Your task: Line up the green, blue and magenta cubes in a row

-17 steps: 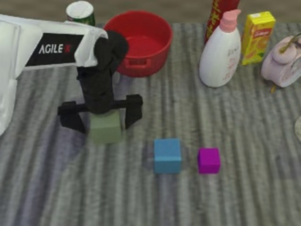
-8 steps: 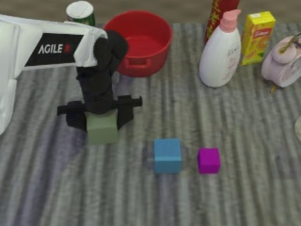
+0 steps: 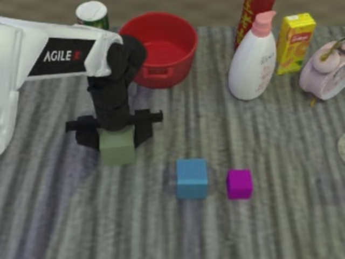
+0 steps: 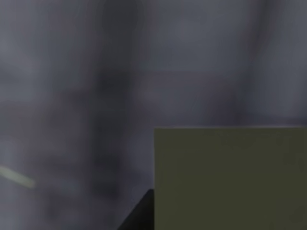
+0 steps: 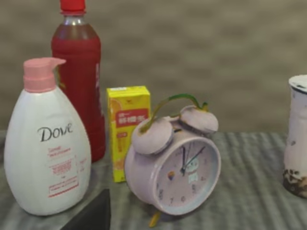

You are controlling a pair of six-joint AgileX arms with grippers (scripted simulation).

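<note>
- The left arm reaches in from the upper left of the top view, its white casing printed "AGILE", and bends down so its black wrist hangs over the left half of the worktop (image 3: 269, 216).
- The left gripper (image 3: 116, 132) has its 2 fingers pinching the green cube (image 3: 117, 148) from either side; the cube sits at centre-left of the top view, and whether it rests on the worktop or is lifted I cannot tell.
- In the left wrist view the green cube (image 4: 230, 178) fills the lower right corner as a flat olive face.
- The right arm does not show in the top view; its gripper's state cannot be told.
- The blue cube (image 3: 192, 178) lies just below the frame's centre, with the magenta cube (image 3: 239, 184) near it on its right, apart, not touching.
- The white pump bottle (image 5: 47, 148) reads "Dove"; behind it stands a red drink bottle (image 5: 77, 67).
- A yellow juice carton (image 5: 126, 125) carries small print I cannot read.
- A pink alarm clock (image 5: 175, 165) stands in front of the carton.
- The red bowl (image 3: 159, 47) at top centre appears empty.
- A green can (image 3: 92, 14) stands to the left of it.
- A white cup (image 5: 297, 134) stands at the right edge of the right wrist view, something dark inside at its base.
</note>
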